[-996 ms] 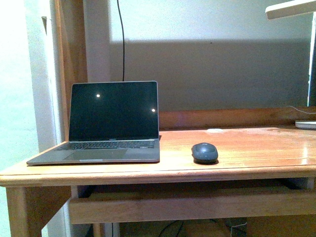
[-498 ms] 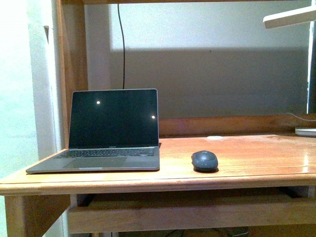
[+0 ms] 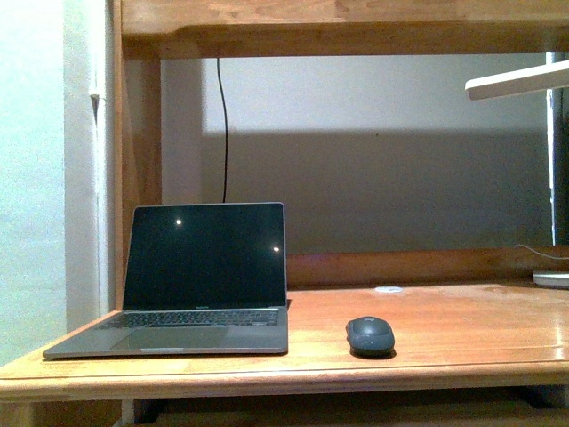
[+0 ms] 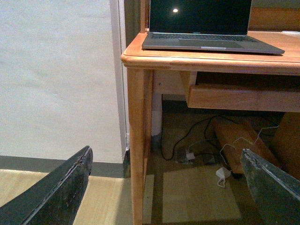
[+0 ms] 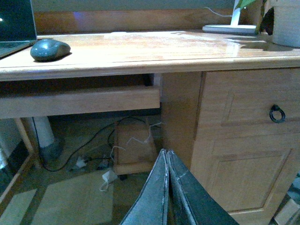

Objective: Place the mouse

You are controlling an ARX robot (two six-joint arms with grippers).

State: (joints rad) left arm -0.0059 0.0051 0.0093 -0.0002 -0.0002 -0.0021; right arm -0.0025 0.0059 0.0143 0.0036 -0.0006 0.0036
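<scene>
Mouse (image 3: 369,335): resting free on table (image 3: 462,329), beside laptop (image 3: 191,280)
View: rises higher than before
Left pincer (image 4: 164,187): released
Right pincer (image 5: 167,180): clenched, empty

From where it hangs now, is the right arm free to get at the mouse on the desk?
Probably yes. The mouse sits alone near the desk's front edge, with bare wood around it and the laptop off to one side. The right hand is shut and hangs below desk height, so it must rise and open first.

Warm orange wooden table (image 3: 462,325) with a shelf board (image 3: 356,22) overhead, grey wall (image 3: 382,160) behind it, pale wood floor (image 4: 108,206) below, tangled cables (image 5: 93,159) under there.
</scene>
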